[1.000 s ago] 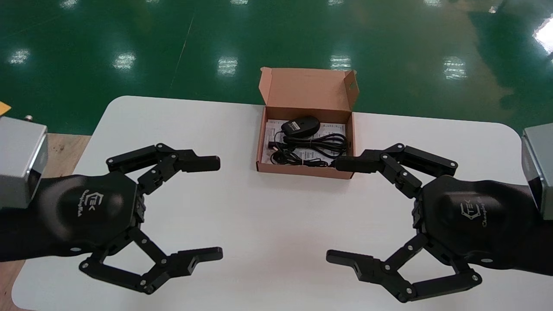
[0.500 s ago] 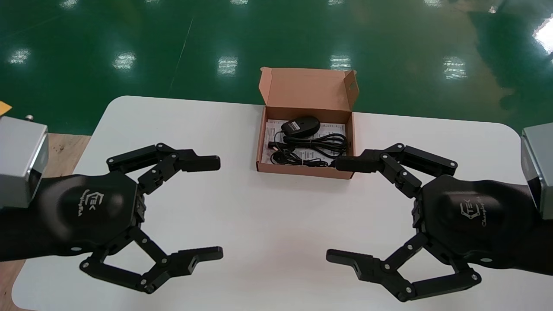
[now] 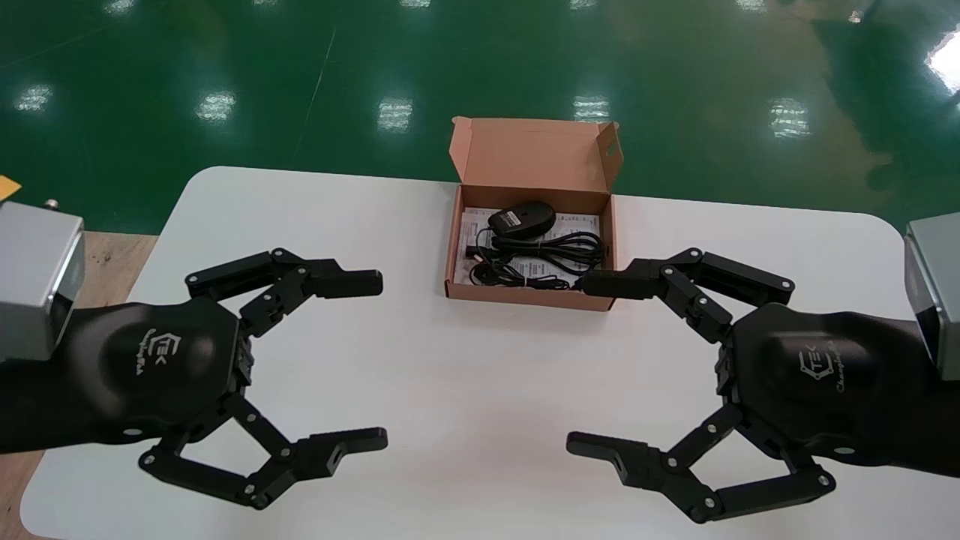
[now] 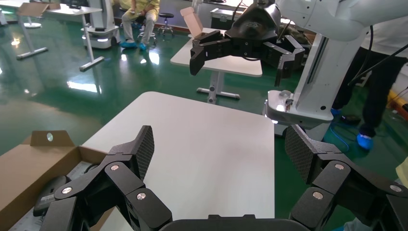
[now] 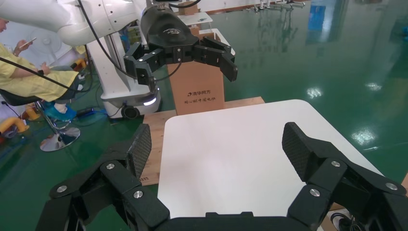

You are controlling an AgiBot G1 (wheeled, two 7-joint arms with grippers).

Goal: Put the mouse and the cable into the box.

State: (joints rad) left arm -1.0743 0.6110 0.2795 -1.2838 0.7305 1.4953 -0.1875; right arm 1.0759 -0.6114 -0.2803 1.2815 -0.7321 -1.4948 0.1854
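A: left claw (image 3: 377, 361) spread wide, empty, over the table (image 3: 465, 390), nearer than the box (image 3: 525, 295) and off to its left. right claw (image 3: 581, 365) also spread, empty; its far fingertip overlaps the box's near right corner, contact unclear.
B: mouse, cable?
A: both in the box. mouse (image 3: 523, 218) at the back under the raised lid (image 3: 532, 157), cable (image 3: 540, 262) coiled nearer, on a printed sheet (image 3: 476, 225).
B: change vs 1 s ago?
A: none. Claws, box, contents all unchanged.

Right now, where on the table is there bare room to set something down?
Bare table between the left gripper and right gripper, in front of the box; also either side of the box. Crowded inside: mouse and cable.
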